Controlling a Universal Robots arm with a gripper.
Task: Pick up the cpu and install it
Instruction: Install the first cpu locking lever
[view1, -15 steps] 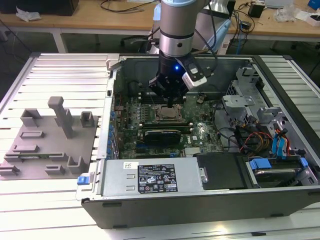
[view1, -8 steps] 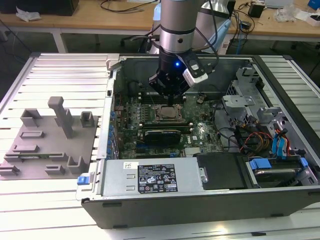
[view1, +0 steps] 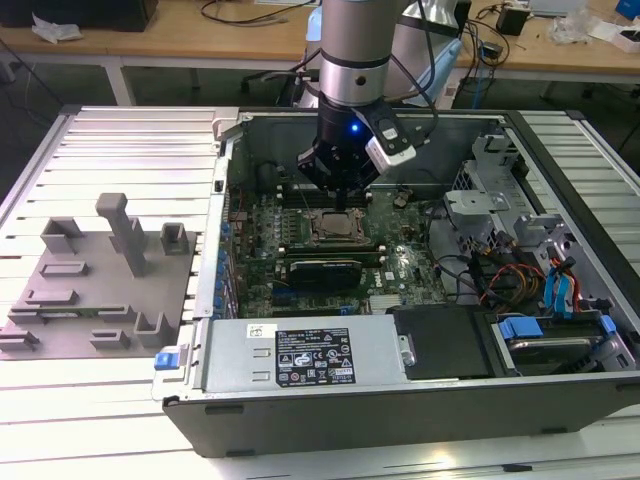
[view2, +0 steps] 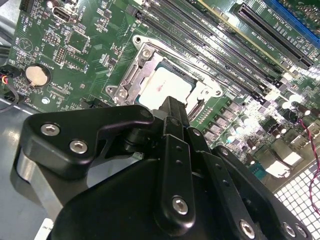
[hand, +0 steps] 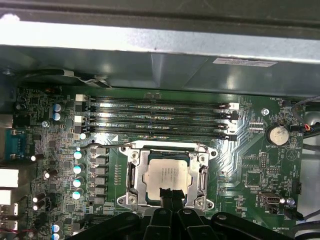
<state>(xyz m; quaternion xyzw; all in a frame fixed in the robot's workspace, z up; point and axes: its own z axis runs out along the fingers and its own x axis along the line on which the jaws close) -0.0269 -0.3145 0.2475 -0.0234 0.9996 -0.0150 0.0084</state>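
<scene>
Claw (hand: 171, 193) closed, above flat silvery square cpu (hand: 167, 174) in metal-framed socket (hand: 134, 172).

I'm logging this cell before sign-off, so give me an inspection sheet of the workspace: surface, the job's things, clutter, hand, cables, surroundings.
surface: ribbed metal table carrying an open computer case.
job's things: cpu lies flat inside the motherboard socket, seen in both wrist views.
clutter: grey tray beside the case, on the exterior view's left.
hand: hand low over the cpu's edge, fingers together, holding nothing.
cables: coloured cables inside the case, at the exterior view's right; black cable beside the arm.
surroundings: wooden benches behind the table.
</scene>
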